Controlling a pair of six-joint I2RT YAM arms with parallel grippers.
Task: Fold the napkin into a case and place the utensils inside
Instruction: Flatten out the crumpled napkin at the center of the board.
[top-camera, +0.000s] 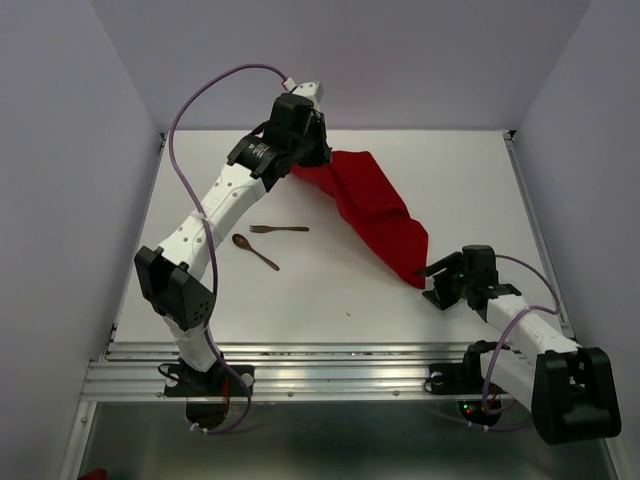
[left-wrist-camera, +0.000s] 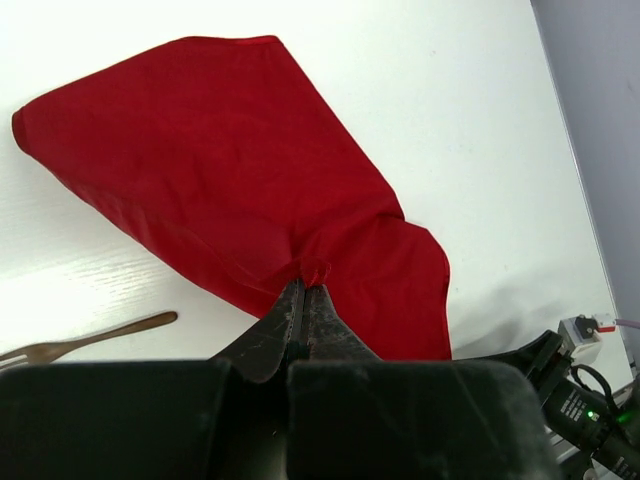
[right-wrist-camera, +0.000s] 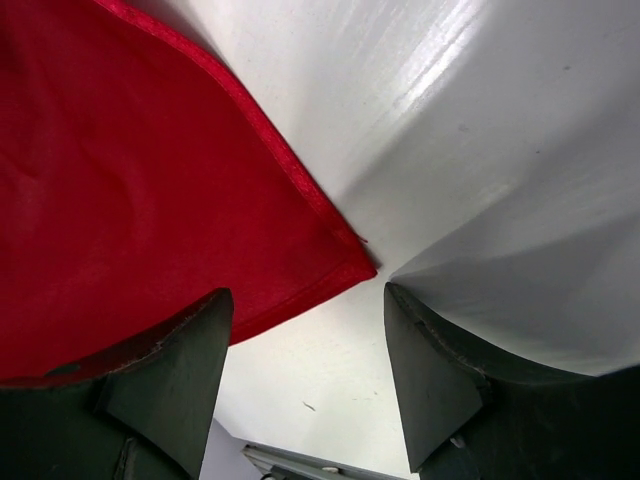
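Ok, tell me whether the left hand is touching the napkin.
Touching. The left wrist view shows the left hand shut on a bunched fold of the napkin, with red cloth pinched right at its tip.

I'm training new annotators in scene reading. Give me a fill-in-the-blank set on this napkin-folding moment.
1. The napkin is coloured ____.
2. The left claw is ____ on its far corner.
3. The right claw stands ____ around its near corner.
4. Beside the spoon lies a wooden ____.
Missing words: red; shut; open; fork.
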